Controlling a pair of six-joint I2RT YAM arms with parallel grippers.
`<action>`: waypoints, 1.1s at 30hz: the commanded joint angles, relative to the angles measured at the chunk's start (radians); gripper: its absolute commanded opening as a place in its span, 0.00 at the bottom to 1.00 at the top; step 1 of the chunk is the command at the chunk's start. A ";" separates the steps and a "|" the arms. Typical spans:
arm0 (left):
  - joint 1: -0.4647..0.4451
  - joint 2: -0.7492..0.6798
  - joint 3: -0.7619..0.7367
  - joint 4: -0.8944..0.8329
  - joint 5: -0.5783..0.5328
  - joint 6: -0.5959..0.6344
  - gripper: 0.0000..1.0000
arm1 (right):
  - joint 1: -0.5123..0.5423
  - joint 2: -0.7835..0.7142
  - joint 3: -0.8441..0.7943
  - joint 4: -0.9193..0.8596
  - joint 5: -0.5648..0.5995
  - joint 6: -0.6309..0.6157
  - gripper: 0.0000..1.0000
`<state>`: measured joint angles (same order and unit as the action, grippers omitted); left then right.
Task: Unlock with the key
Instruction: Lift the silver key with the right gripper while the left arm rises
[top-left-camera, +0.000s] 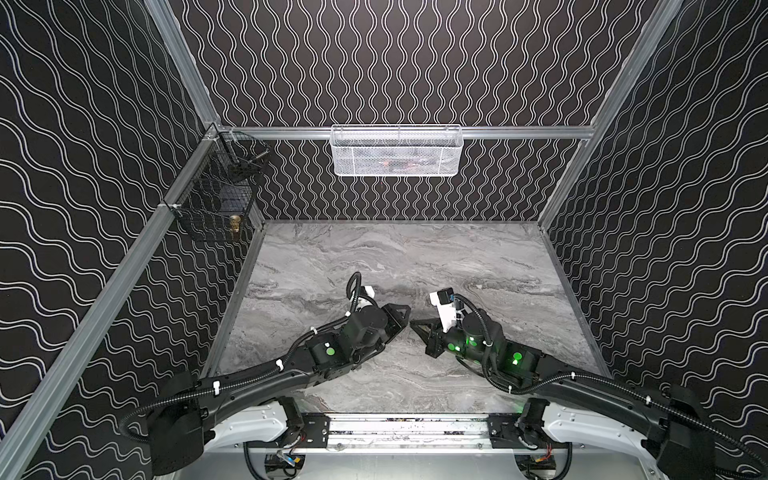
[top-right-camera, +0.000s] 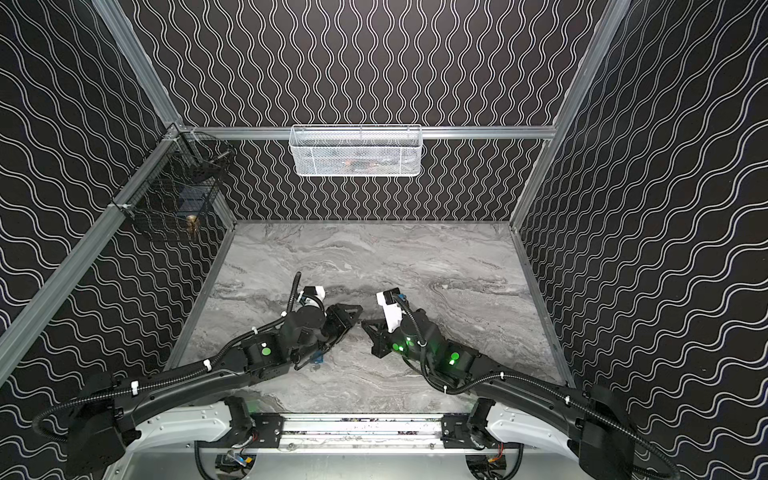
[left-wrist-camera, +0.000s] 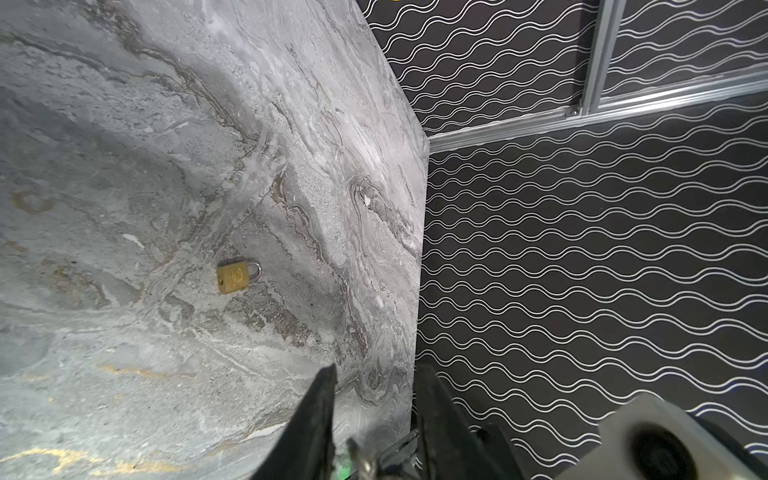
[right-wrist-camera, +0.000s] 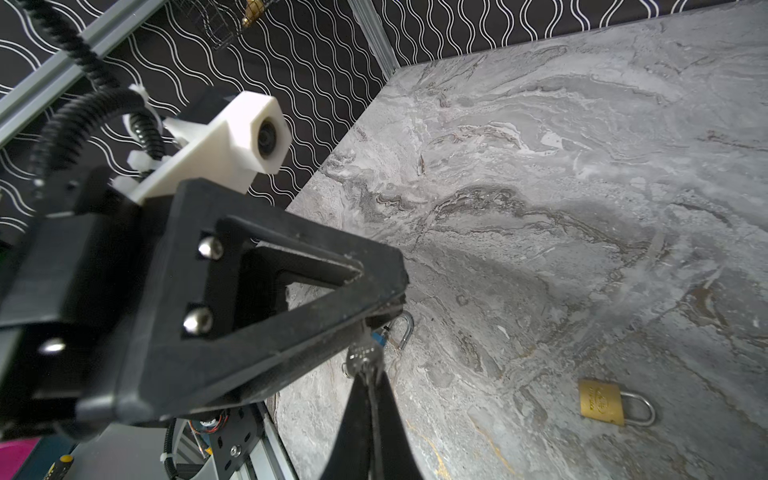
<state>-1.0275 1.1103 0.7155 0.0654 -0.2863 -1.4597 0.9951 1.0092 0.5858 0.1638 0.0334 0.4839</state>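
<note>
Nose to nose over the front middle of the grey marbled counter (top-left-camera: 415, 257): in both top views the left end effector (top-left-camera: 404, 318) and the right end effector (top-left-camera: 417, 327) met tip to tip, yet from up there the key was too small to pick out. The right wrist view gave it away, with the silver key (right-wrist-camera: 365, 356) pinched in the right end effector (right-wrist-camera: 368, 384), jaws clamped tight on it, held above the counter with the left's black triangular finger (right-wrist-camera: 291, 332) just beside it. The left wrist view showed the left end effector (left-wrist-camera: 376, 370) with a narrow gap between its jaws and a bright metal piece (left-wrist-camera: 362, 455) in that gap; whether they touched it could not be told. Only the wrist views caught the brass padlock (right-wrist-camera: 601, 402): it lay flat on the counter (left-wrist-camera: 233, 277), well apart from both tips, a small gold-coloured square body with a silver shackle that looked seated. An oval stamp sat on its face, too blurred to read. Near the key a second silver shackle (right-wrist-camera: 406, 328) lay beside a blue part (right-wrist-camera: 379, 338), and a top view showed that blue part (top-right-camera: 318, 356) under the left arm.
</note>
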 joint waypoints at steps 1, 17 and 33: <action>0.001 0.000 0.001 0.024 -0.034 -0.019 0.30 | 0.001 0.005 0.006 0.035 0.013 -0.020 0.00; 0.001 0.018 0.001 0.020 -0.040 -0.023 0.03 | 0.002 0.018 0.046 -0.014 0.032 -0.049 0.00; 0.175 -0.002 -0.031 0.212 0.186 0.282 0.00 | -0.006 -0.074 0.103 -0.151 -0.054 0.004 0.50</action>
<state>-0.8898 1.1046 0.7040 0.1520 -0.2165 -1.2865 0.9932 0.9478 0.6632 0.0517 0.0254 0.4629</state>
